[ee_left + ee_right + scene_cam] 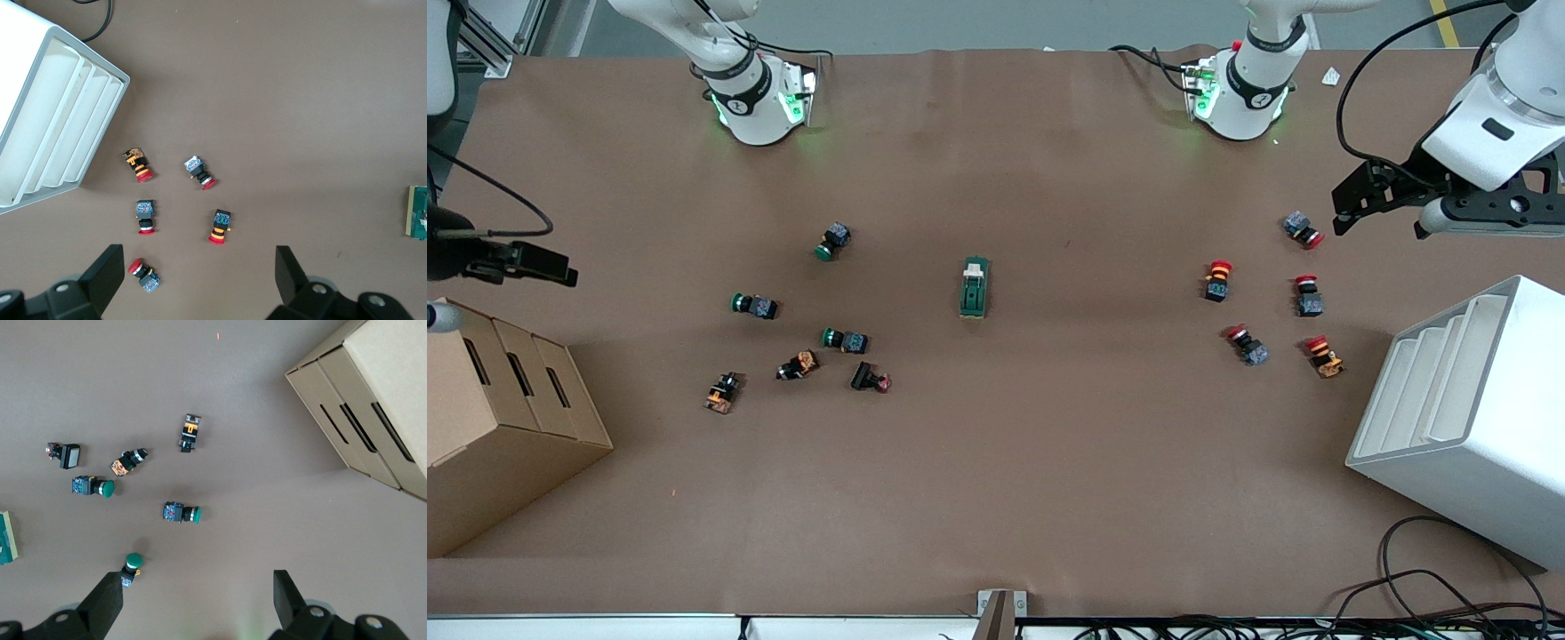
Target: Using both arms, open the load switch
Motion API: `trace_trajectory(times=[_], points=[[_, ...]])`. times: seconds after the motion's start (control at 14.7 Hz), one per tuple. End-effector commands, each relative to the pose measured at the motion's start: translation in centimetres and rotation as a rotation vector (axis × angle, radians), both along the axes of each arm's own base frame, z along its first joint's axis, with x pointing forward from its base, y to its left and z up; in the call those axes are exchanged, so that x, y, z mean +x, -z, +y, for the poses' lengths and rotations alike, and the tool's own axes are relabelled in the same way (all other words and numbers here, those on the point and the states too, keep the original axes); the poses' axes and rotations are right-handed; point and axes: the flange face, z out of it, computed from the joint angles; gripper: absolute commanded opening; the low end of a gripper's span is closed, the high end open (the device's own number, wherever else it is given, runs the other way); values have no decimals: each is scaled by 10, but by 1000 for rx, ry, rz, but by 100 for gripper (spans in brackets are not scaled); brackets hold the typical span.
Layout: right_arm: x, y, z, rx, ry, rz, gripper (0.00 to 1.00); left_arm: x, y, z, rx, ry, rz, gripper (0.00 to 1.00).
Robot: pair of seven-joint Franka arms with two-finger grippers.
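The load switch, a dark green oblong block with a white lever piece on top, lies in the middle of the table with nothing touching it. It shows only at the edge of the left wrist view and of the right wrist view. My left gripper hangs open over the table at the left arm's end, above the red-capped buttons, with nothing between its fingers. My right gripper hangs open and empty over the right arm's end, above the cardboard box's edge, its fingers wide apart.
Several red-capped push buttons lie scattered toward the left arm's end, next to a white slotted rack. Green-capped and other buttons lie toward the right arm's end, near a cardboard box. Cables run along the table's front edge.
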Motion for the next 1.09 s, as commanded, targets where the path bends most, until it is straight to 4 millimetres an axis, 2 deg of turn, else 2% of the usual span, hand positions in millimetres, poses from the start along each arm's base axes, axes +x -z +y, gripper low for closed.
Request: trace_trajectory(times=[0.0,0.14,0.48,0.61,0.82,1.02], points=[[-27,-3,0,-8,5,-22,100,-6,-7,7,-5,-2,-5,100],[-32,-12,-3,-7,10,-33,100,-7,-7,19,1,-20,1,100],[-58,-39,-6,-6,10,-72,100,-10,-8,28,15,-8,26,100],[-63,-45,-6,-21,7,-76,100,-9,-8,29,25,-3,23,100],[-74,-55,-2,-20,1,-74,100,-6,-22,32,23,-3,5,100],[-80,-56,5,-25,-15,-80,100,-7,-22,31,24,0,12,100]])
